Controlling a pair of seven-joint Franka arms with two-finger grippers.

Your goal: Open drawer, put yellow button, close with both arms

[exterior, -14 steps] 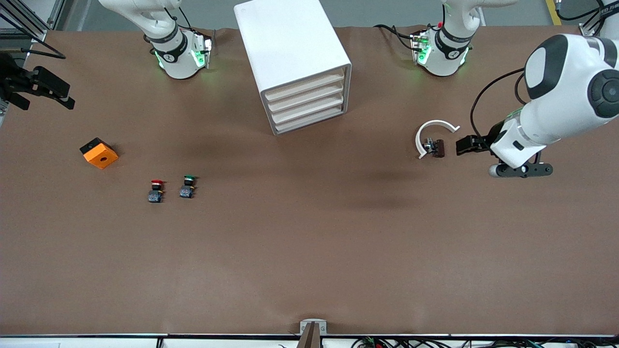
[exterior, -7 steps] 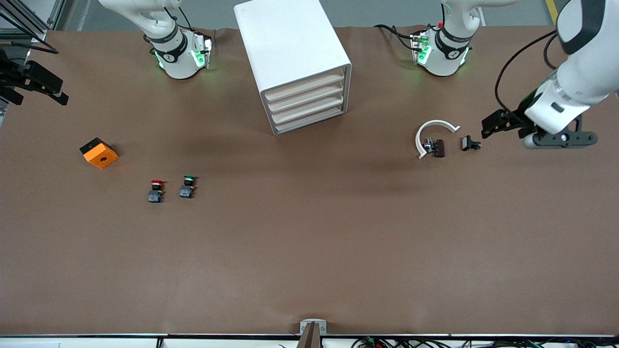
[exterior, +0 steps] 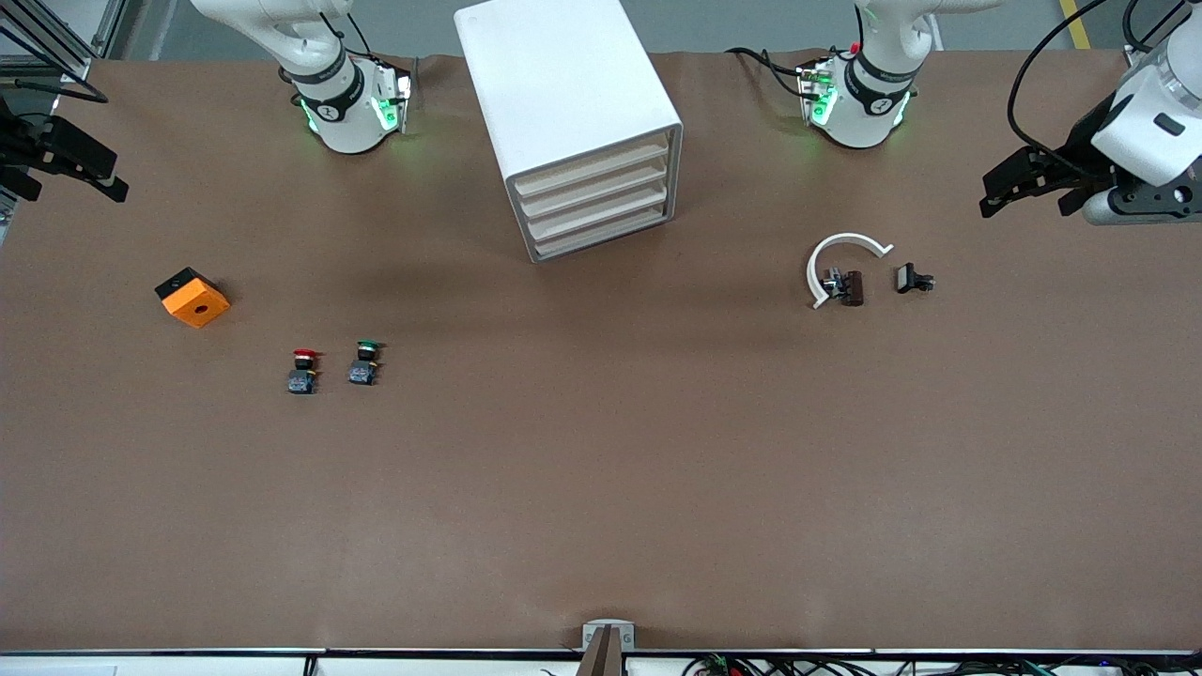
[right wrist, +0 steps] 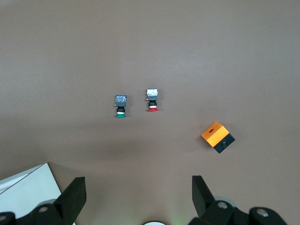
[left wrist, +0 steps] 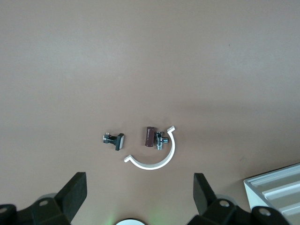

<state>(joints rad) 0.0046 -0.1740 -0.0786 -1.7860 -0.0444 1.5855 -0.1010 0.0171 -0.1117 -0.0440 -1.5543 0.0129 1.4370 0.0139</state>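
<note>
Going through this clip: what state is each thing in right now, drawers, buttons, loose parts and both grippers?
Cabinet: all four drawers shut.
Red button: lying on table, untouched.
Green button: lying beside it.
Orange box: resting on table.
White clip: lying on table.
Left gripper: open, empty.
Right gripper: open, empty.

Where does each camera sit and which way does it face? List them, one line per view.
Front view: high across the table, facing the robots; shows left gripper and right gripper near the table's ends, jaws open.
Left wrist view: on the left wrist, looking down past its jaws at a white ring.
Right wrist view: on the right wrist, looking down past its jaws at the red button and green button.
Shared: all three show the cabinet.
</note>
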